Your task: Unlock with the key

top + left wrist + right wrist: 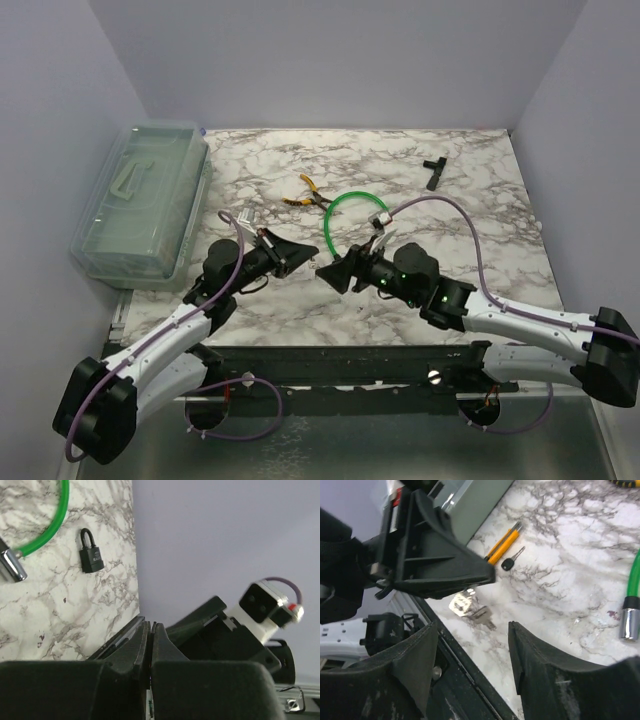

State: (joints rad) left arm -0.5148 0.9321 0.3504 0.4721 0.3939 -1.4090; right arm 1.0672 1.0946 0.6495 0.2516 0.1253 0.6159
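Observation:
A small pale silvery key (469, 608) hangs just under the tips of my left gripper (487, 576), which is shut on it above the marble table (450, 250). The left gripper (310, 250) points right, its jaws pressed together in the left wrist view (150, 626). My right gripper (330, 275) is open and faces it from close by. In the right wrist view (472, 630) its jaws stand wide apart just below the key, not touching it. The black padlock (91, 556) lies alone on the table just right of the green cable, below my right arm.
A green cable loop (350, 212) with a metal end (630, 624) lies behind the grippers. Yellow-handled pliers (305, 193) lie near it. A clear plastic box (140, 200) stands at the left. A yellow-orange tool (502, 542) and a dark-headed key (510, 561) lie beyond the left gripper.

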